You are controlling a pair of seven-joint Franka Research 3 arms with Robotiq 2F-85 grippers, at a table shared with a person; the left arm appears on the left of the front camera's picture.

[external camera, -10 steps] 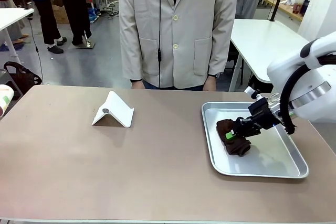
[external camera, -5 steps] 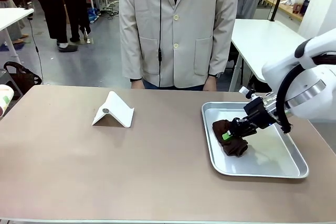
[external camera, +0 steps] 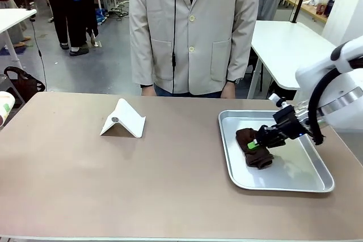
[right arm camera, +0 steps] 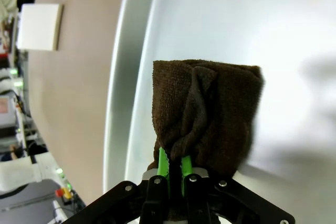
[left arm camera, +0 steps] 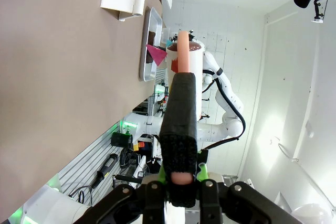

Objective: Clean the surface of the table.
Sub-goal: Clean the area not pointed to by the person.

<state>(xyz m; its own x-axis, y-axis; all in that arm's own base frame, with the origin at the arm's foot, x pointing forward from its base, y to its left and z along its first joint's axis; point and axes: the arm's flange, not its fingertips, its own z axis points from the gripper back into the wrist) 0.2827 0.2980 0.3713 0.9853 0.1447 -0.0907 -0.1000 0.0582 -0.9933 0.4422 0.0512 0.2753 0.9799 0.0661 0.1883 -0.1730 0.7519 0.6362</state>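
Front view: spotting the right gripper (external camera: 253,145) clenched on a brown cloth (external camera: 258,160), down in the metal tray (external camera: 295,169) at the right end of the brownish worktop (external camera: 142,179). Left wrist view: catching the left gripper (left arm camera: 181,174) clamped round a black block (left arm camera: 178,119), maybe foam, pink core poking out.

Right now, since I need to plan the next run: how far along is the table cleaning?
Done: some wiping in the metal tray. In hand: the right gripper is shut on the brown cloth in the metal tray; the left gripper is shut on a black block. Left: wiping the table, where a white stand sits.
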